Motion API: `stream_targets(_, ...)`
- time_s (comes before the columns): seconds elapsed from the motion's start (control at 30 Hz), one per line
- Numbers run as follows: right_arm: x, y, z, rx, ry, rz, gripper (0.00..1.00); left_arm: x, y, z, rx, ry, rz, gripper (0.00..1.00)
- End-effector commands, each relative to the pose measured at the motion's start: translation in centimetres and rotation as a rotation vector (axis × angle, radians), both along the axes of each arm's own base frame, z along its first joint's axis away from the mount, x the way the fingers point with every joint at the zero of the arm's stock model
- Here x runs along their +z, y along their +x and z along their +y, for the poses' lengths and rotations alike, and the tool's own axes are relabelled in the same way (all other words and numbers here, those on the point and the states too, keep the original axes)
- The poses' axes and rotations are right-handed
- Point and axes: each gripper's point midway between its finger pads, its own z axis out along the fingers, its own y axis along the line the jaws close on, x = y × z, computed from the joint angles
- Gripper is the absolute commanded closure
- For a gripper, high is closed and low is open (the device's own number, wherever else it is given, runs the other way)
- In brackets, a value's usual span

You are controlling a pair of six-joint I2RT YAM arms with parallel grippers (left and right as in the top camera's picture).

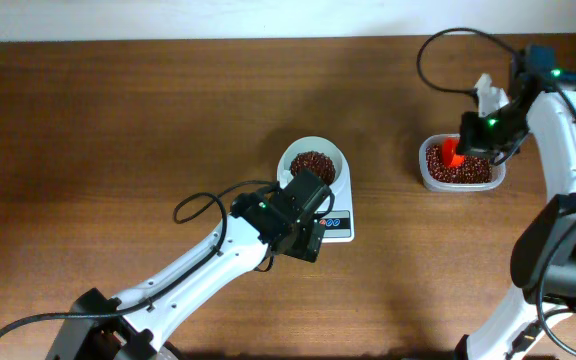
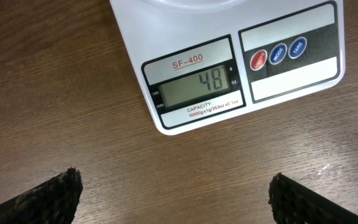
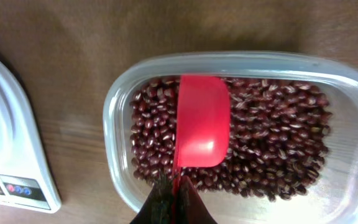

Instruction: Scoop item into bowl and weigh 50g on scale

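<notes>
1. The left gripper (image 2: 176, 202) hung just in front of the scale (image 2: 185, 37), fingers wide apart, holding nothing.
2. The scale's screen read 48.
3. The bowl (image 1: 333, 148) sat on the scale with beans (image 1: 313, 164) inside.
4. Well to the right of the scale stood a clear tub (image 3: 114, 124) holding more beans.
5. The right gripper (image 3: 174, 202) pinched a red scoop (image 3: 202, 121) lying on the tub's beans.

A dark brown wood-grain bench (image 1: 118, 130) fills the view. A pale strip (image 1: 218, 15) runs along its far edge.
</notes>
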Motion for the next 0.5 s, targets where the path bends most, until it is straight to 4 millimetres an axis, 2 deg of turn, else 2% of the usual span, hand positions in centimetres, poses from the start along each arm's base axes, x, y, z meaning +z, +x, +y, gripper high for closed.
stream_targets(0.0, -1.0, 0.0, 0.7, 0.025, -0.005, -0.005, 0.96, 0.0, 0.0, 0.1, 0.014, 0.004, -0.007, 0.01)
stream_targets(0.1, -0.4, -0.6, -0.1, 0.004, -0.001, 0.018, 0.96, 0.0, 0.0, 0.1, 0.015, 0.004, -0.007, 0.01)
stream_targets(0.23, 1.2, 0.2, -1.8, -0.034, -0.008, -0.02, 0.96, 0.0, 0.0, 0.1, 0.015, 0.004, -0.007, 0.01)
stream_targets(0.4, 3.9, 0.5, -1.9, 0.017, -0.02, -0.051, 0.96, 0.0, 0.0, 0.1, 0.015, 0.004, -0.007, 0.01)
stream_targets(0.47, 4.0, 0.0, -1.9, 0.034, -0.022, -0.037, 0.96, 0.0, 0.0, 0.1, 0.014, 0.004, -0.007, 0.01)
